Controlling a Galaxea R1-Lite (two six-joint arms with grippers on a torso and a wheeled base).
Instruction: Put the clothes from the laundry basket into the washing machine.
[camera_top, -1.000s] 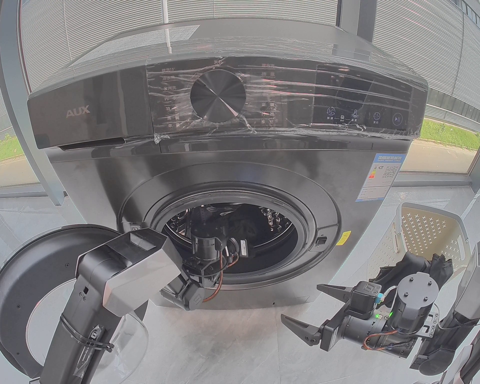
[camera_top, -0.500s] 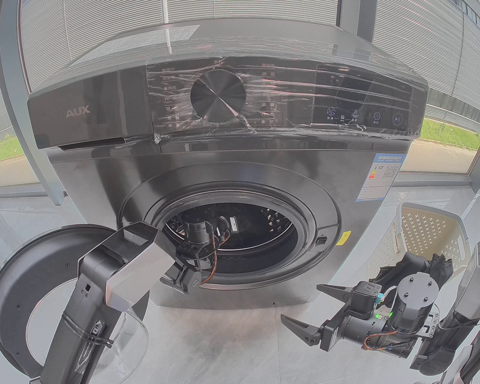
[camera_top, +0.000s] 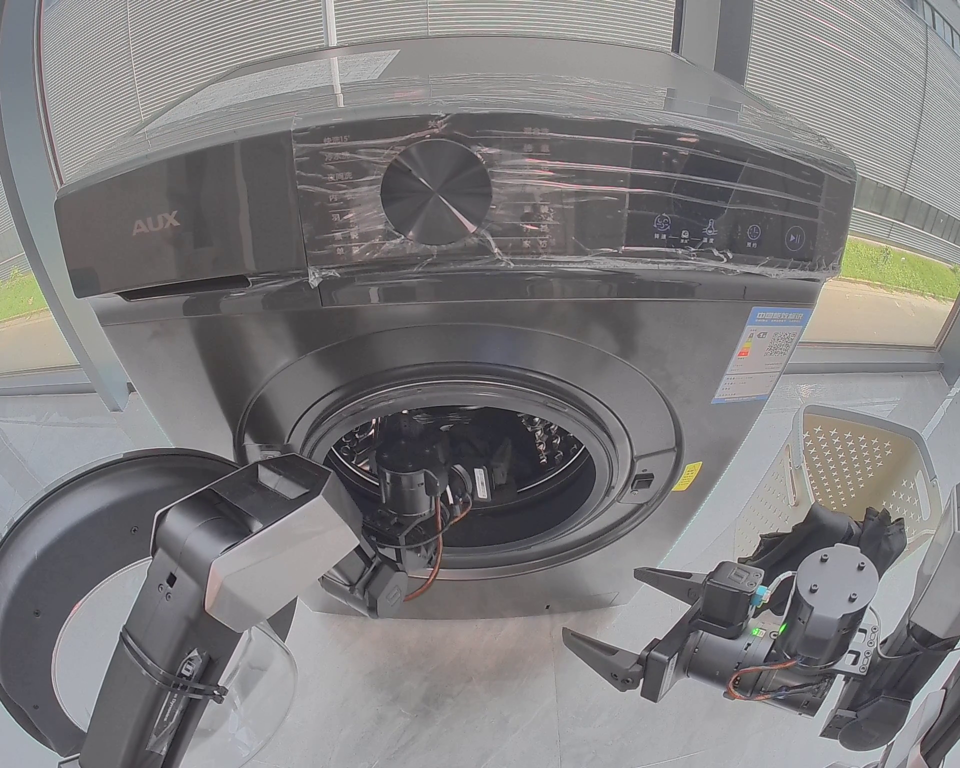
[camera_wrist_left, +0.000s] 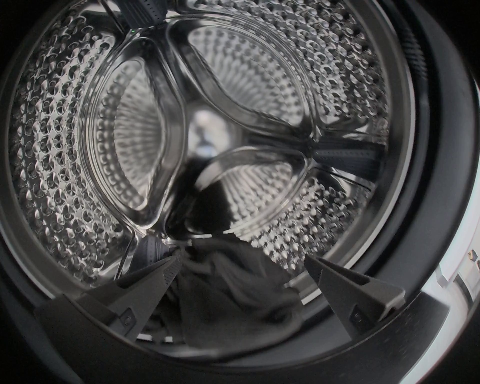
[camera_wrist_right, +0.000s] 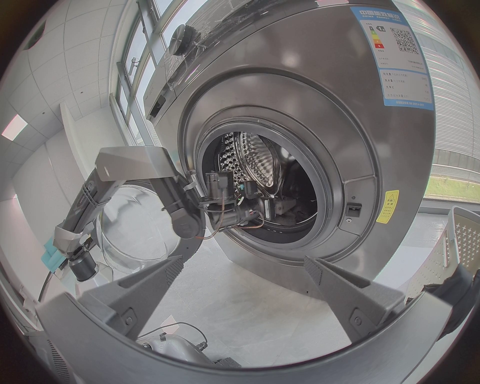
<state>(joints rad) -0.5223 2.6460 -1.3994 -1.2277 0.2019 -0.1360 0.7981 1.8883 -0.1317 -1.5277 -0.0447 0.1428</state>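
Evidently the dark crumpled garment (camera_wrist_left: 235, 295) lies on the near floor of the perforated steel drum (camera_wrist_left: 55, 150) of the grey front-loading washing machine (camera_top: 560, 330), loose beneath the left gripper (camera_wrist_left: 242, 260), whose jaws stand wide and hold nothing, so this drop looks done. Next, the left arm should back out of the opening, while the right gripper (camera_top: 602, 604), jaws wide and empty, hangs just left of the white perforated plastic laundry basket (camera_top: 865, 460), where more dark clothes (camera_top: 800, 535) wait to be grasped.
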